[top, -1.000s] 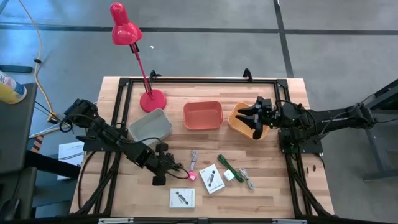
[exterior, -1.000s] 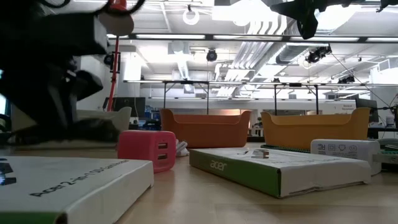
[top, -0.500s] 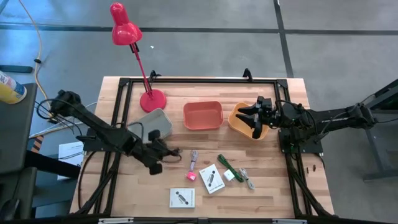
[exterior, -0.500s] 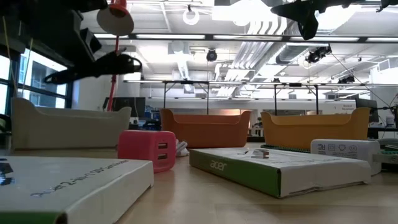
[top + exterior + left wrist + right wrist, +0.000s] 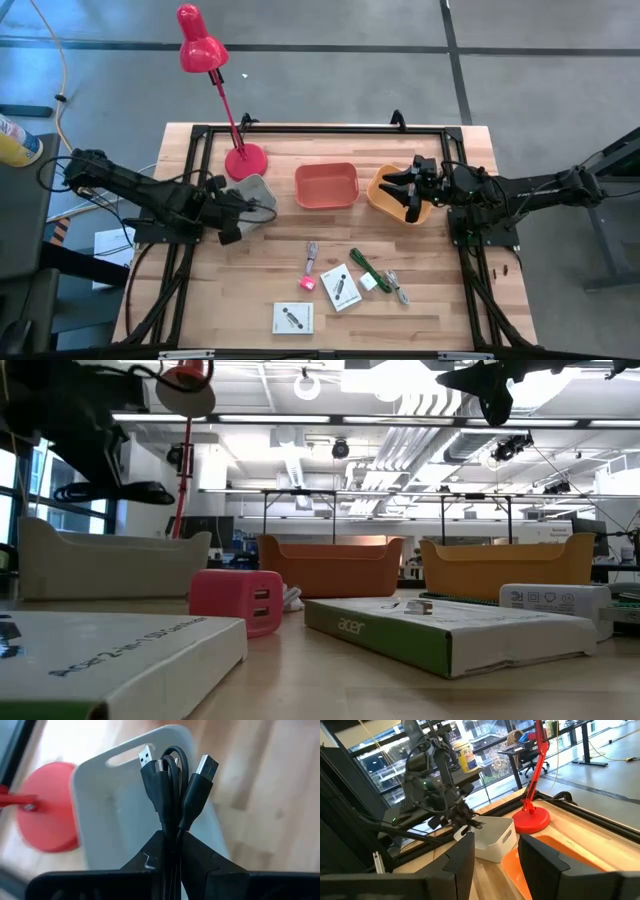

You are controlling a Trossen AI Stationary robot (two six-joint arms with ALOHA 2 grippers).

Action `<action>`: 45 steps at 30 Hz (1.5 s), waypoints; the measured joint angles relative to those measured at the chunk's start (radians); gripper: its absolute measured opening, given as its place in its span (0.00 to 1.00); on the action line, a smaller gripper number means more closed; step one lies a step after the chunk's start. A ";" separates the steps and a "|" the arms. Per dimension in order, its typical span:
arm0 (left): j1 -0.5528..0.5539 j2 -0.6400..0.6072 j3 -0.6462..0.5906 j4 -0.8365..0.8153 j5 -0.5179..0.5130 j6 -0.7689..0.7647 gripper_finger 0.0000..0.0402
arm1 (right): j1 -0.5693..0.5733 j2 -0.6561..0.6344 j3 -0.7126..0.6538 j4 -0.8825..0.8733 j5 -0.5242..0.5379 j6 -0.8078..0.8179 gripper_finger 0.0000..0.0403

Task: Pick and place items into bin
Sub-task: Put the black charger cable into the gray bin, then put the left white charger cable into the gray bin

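Note:
My left gripper (image 5: 248, 207) is shut on a bundled black cable (image 5: 172, 775) above the pale grey bin (image 5: 115, 815), at the table's left. In the low view the cable's end (image 5: 145, 491) sticks out below the dark arm. My right gripper (image 5: 495, 855) waits open, level, over the orange-yellow bin (image 5: 385, 192). On the table's near half lie a pink block (image 5: 306, 283), two white boxes (image 5: 341, 287) (image 5: 293, 318), a bundled green cable (image 5: 364, 264), a small white block (image 5: 370, 283) and a bundled grey-white cable. My left gripper pinches the folded cable bundle, several strands together, just below its plugs (image 5: 170, 822) between its two fingers. The fingers slant down toward the bin and lie along the strands. The loop and the two USB plugs (image 5: 202, 767) stick out past the fingertips, clear of the bin.
A coral bin (image 5: 326, 185) stands between the grey bin (image 5: 258, 186) and the orange-yellow one. A red desk lamp has its base (image 5: 245, 160) just behind the grey bin. A black frame (image 5: 320, 128) runs along the table's far edge.
My left gripper has risen from the table beside the pink block and drawn back toward the far left, tipping as it went. It now hangs over the grey bin. The black cable went with it, lifted clear. The right arm kept still.

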 joint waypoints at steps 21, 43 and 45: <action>0.266 0.001 -0.003 0.013 0.072 0.277 0.33 | 0.004 0.000 0.000 -0.012 -0.002 0.068 0.35; 0.234 0.207 0.038 0.826 0.643 0.931 0.29 | 0.004 0.000 0.000 -0.101 -0.006 0.105 0.35; 0.212 0.270 0.082 0.816 0.644 0.967 0.30 | 0.004 0.000 0.000 -0.108 -0.005 0.122 0.35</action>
